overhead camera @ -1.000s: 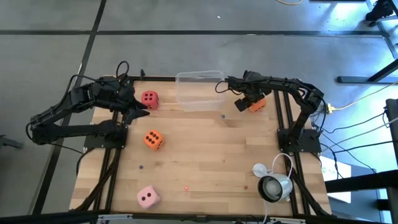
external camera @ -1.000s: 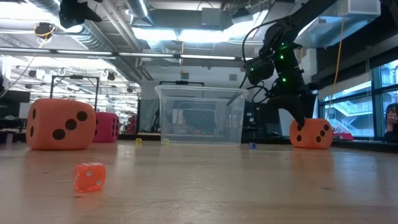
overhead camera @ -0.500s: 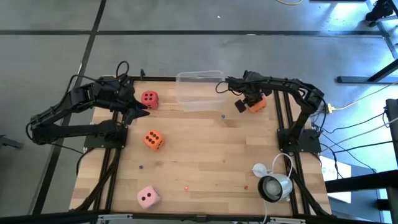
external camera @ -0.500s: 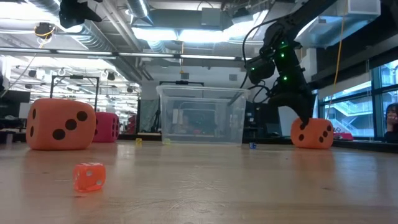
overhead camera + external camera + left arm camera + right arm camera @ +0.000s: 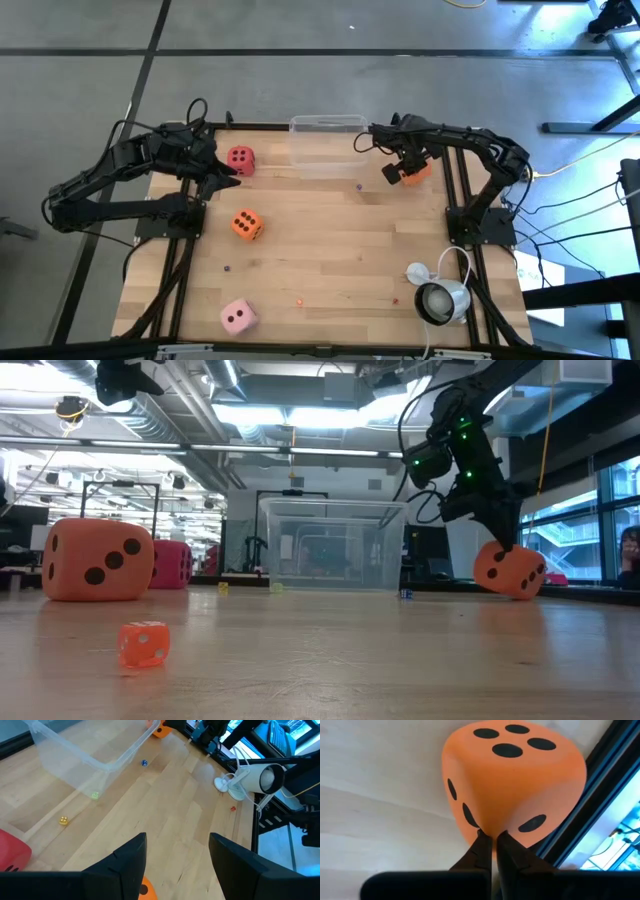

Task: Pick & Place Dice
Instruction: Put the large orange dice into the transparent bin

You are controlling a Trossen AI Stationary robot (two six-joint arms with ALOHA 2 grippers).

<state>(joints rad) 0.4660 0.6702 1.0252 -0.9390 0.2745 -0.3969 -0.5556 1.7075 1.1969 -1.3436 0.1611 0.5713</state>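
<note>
Right gripper [image 5: 391, 172] had pinched shut on the far-right orange die [image 5: 411, 170] and tipped it up off the table since a second earlier; the clear bin [image 5: 328, 145] had shifted slightly right too.

Left of the bin: left gripper [image 5: 227, 177] waited, fingers apart and empty, beside the red die [image 5: 240, 158]; second orange die [image 5: 246, 224] sat nearer the front than the bin, pink die [image 5: 238, 317] far front-left of it. Right of the bin: the gripped orange die hung tilted, pinched at a corner. Bin looked empty but for a small green die, so probably none of the big dice placed yet, four to go.
</note>
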